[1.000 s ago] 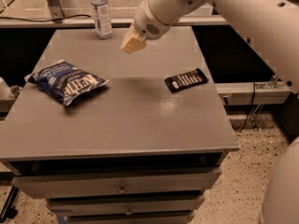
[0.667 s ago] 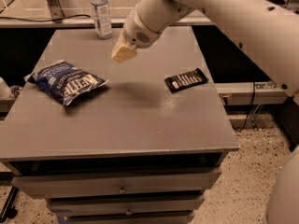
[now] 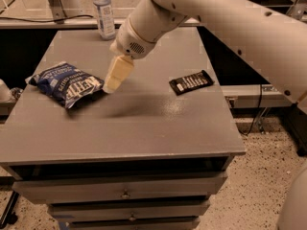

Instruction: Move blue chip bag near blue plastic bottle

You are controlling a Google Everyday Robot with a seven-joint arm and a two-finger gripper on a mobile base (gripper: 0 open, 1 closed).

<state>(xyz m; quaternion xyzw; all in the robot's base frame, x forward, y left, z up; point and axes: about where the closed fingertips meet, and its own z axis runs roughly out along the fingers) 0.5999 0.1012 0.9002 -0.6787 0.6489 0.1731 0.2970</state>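
The blue chip bag (image 3: pixel 67 84), dark blue with white lettering, lies flat on the left part of the grey table top (image 3: pixel 144 123). The blue plastic bottle (image 3: pixel 104 12), clear with a pale label and white cap, stands upright at the table's back edge, left of centre. My gripper (image 3: pixel 111 84) hangs from the white arm that reaches in from the upper right. Its tip is just right of the bag's right edge, low over the table. Whether it touches the bag does not show.
A flat black bar-shaped packet (image 3: pixel 191 82) lies on the right part of the table. Drawers sit under the table front (image 3: pixel 124 193). A counter runs behind the table. A speckled floor shows at the lower right.
The gripper has moved down and to the left, from above the table's back middle to beside the bag's right edge. The bag, bottle and packet have not moved.
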